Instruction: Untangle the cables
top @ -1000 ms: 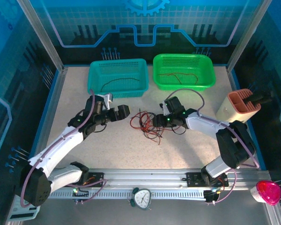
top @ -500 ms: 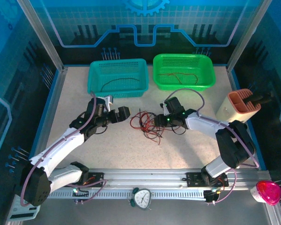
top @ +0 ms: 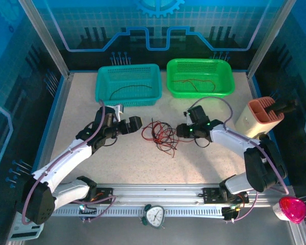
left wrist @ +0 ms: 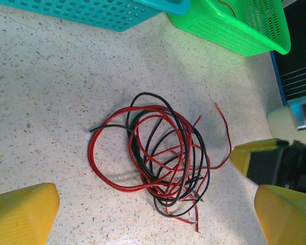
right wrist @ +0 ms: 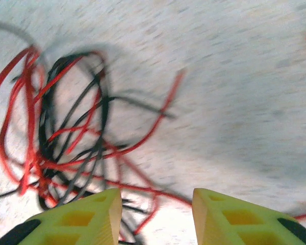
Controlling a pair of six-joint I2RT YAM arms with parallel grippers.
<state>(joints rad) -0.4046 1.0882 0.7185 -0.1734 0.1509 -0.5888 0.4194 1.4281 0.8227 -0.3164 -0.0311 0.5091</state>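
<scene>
- Thin red and black cables [top: 160, 135] lie in one looping, tangled heap on the speckled table [top: 143, 163], between the two arms.
- The left fingers [left wrist: 20, 214] are spread wide, with the heap just ahead of them and untouched.
- The right fingers [right wrist: 81, 219] stand partly apart, hovering at the heap's right edge; loose red strands cross below the gap.

Red and black cables [left wrist: 158, 153] show against a speckled beige table [top: 127, 163], teal basket [top: 127, 99] and green basket [top: 199, 92].
</scene>
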